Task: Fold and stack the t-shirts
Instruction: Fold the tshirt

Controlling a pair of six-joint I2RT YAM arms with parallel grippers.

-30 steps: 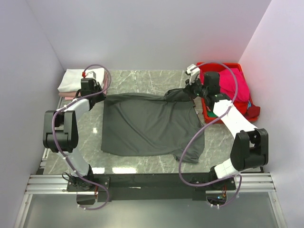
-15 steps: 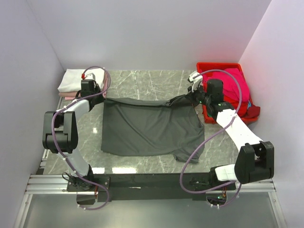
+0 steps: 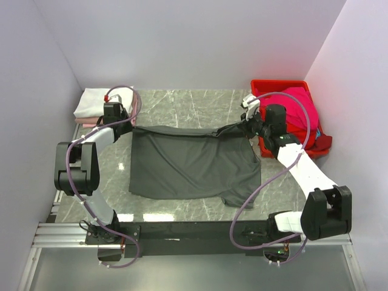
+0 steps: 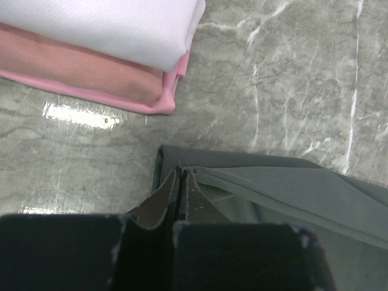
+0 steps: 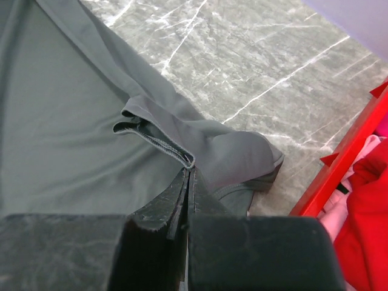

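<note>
A dark charcoal-grey t-shirt (image 3: 194, 163) lies spread on the marble table. My left gripper (image 3: 124, 124) is shut on its far left corner (image 4: 182, 173). My right gripper (image 3: 247, 126) is shut on its far right corner (image 5: 188, 162), next to the bunched sleeve (image 5: 236, 151). The far edge is stretched between the two grippers. A folded white tee (image 3: 100, 102) lies on a folded pale pink tee (image 4: 91, 76) at the far left. Magenta tees (image 3: 297, 112) fill the red crate.
The red plastic crate (image 3: 276, 83) stands at the far right, its wall close to my right gripper in the right wrist view (image 5: 345, 157). Side walls close in both sides. Marble table (image 3: 182, 106) shows beyond the shirt.
My right gripper has moved nearer with the shirt's corner, pulling the far edge straight and flat. My left gripper has kept its place and grip.
</note>
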